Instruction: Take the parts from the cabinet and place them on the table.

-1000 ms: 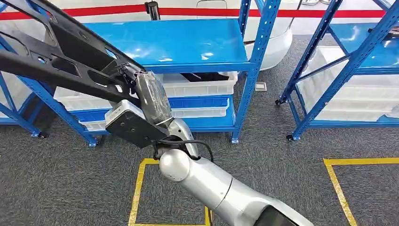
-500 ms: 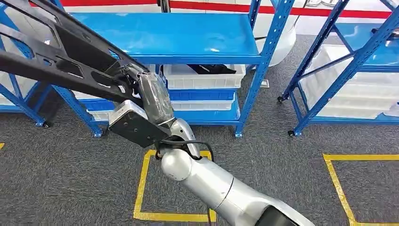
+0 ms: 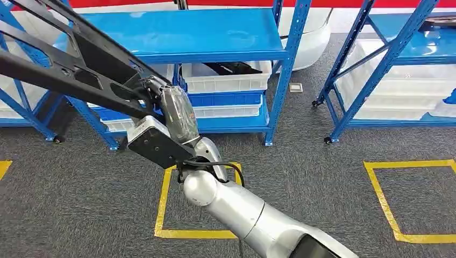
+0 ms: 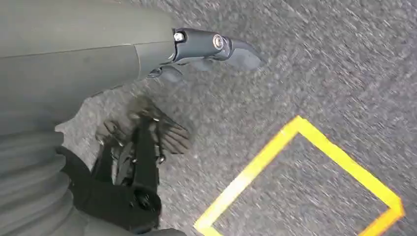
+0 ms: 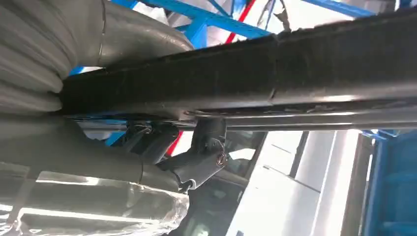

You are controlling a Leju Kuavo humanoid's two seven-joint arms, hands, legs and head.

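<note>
A long black frame-like part (image 3: 70, 70) runs from the picture's upper left down to my right hand (image 3: 173, 112), which grips it at its near end, well above the floor. In the right wrist view the same black part (image 5: 275, 78) crosses the picture and my dark fingers (image 5: 204, 152) curl around its underside. My left hand (image 4: 196, 54) hangs over the grey carpet, its thumb (image 4: 221, 46) sticking out and nothing in it.
A blue cabinet rack (image 3: 188, 32) stands ahead with white bins (image 3: 226, 83) on its lower shelves. A second blue rack (image 3: 387, 59) with white bins is at the right. Yellow tape squares (image 3: 161, 204) (image 3: 390, 215) mark the carpet.
The whole scene has shifted: the racks sit higher in the picture and more floor shows, so the camera moved. My right hand still holds the black part the same way.
</note>
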